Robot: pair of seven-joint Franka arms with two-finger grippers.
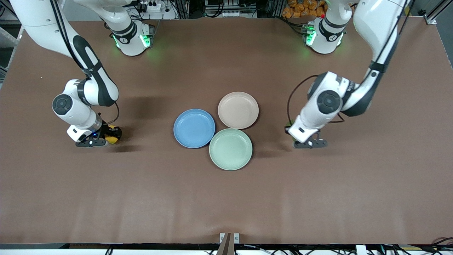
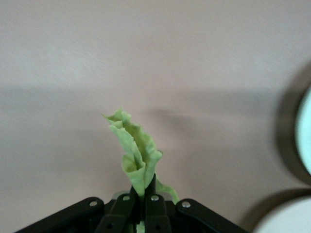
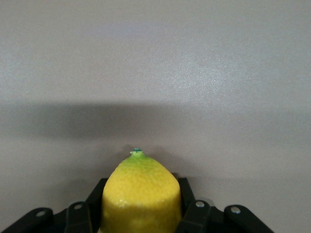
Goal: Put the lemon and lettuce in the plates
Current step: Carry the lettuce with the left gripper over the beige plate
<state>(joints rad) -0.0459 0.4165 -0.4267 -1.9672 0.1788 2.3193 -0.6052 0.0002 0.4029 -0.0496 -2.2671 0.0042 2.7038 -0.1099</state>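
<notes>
- A pale mint-green plate [image 1: 230,149] is sitting nearest the front camera, at the middle of the brown table [image 1: 226,198], with nothing showing on it.
- The blue plate [image 1: 194,128] is lying just beside it, toward the right arm's end and slightly farther from the camera, its rim touching or almost touching the green one.
- The right gripper [image 1: 110,135] is working low at the table, well apart from the plates toward the right arm's end, its fingers [image 3: 193,218] pressing in on the lemon [image 3: 141,196].
- In the right wrist view the lemon is filling the space between the black fingers, its greenish tip pointing away from the gripper; whether the fruit is touching the table cannot be told.
- In the front view only a sliver of yellow lemon [image 1: 112,139] is showing beside the gripper's black fingers.
- The left gripper [image 1: 296,141] is hanging low at the left arm's end of the table, near the plates but apart from them, its fingers [image 2: 154,209] pinched together on the lettuce [image 2: 136,154].
- The light green, crinkled leaf is sticking out from between the fingertips over bare table, with two pale plate rims showing at the edge of the left wrist view.
- The beige-pink plate [image 1: 238,110] is lying farthest from the camera of the three, close beside the blue and green ones, and is also bare.
</notes>
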